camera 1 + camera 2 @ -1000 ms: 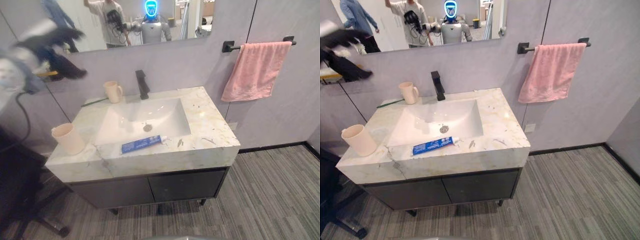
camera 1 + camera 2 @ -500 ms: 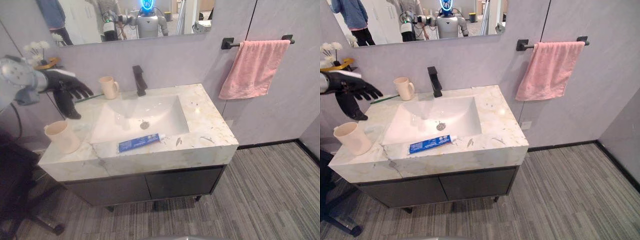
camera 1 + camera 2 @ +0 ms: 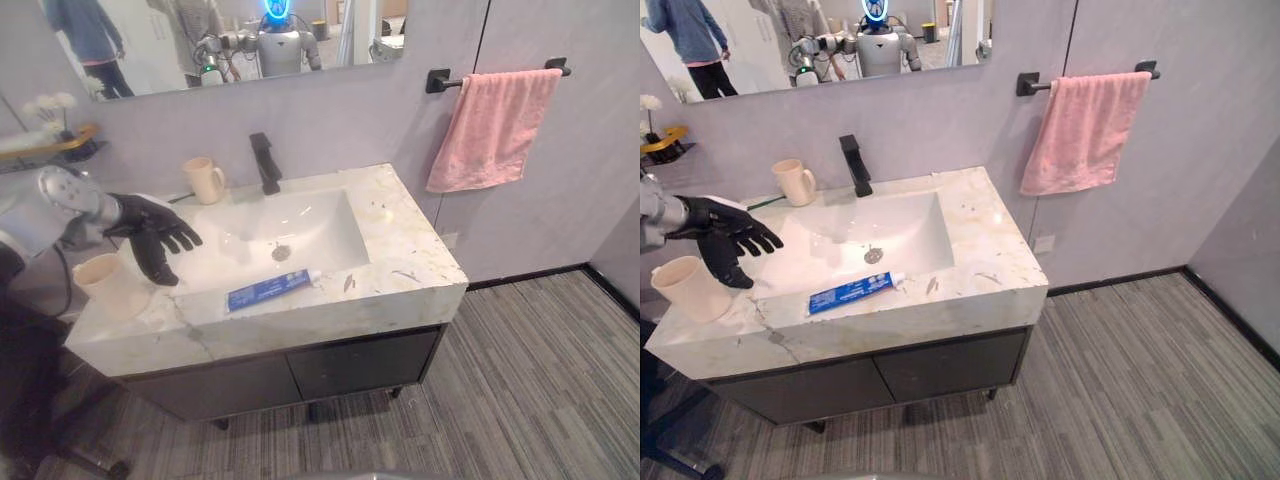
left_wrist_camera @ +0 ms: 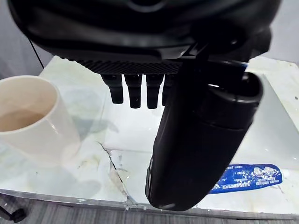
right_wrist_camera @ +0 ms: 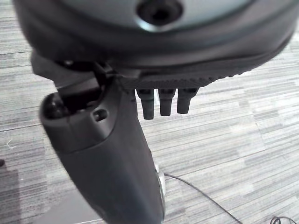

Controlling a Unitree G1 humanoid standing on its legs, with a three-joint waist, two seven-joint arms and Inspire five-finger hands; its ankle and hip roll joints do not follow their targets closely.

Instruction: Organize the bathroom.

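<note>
I had the left hand (image 3: 150, 232) hovering over the left end of the marble desk (image 3: 400, 250), its fingers (image 3: 180, 232) spread and straight, holding nothing. It hung just beside the near cream cup (image 3: 108, 286), which stood upright close to the desk's left edge; from the head views I could not tell whether thumb and cup touched, but the left wrist view showed a gap between them. The blue toothpaste tube (image 3: 268, 290) lay flat on the narrow front strip between the white basin (image 3: 290, 225) and the desk's front edge, with little room either side of it. The right end of the desk offered the widest bare stretch of veined, glossy stone.

A second cream mug (image 3: 205, 180) with a handle stood at the back left, beside the black, squared faucet (image 3: 264, 162). A thin green stick-like thing (image 3: 764, 202) lay behind the hand, too slim to make out. A pink towel (image 3: 490, 130) hung soft and folded over a black bar (image 3: 440, 80) on the grey wall. The mirror (image 3: 150, 40) was cut off at the top.

The right hand (image 5: 140, 93) showed in its own wrist view above striped grey floor (image 5: 233, 140), fingers (image 5: 161, 105) straight and relaxed, empty.
</note>
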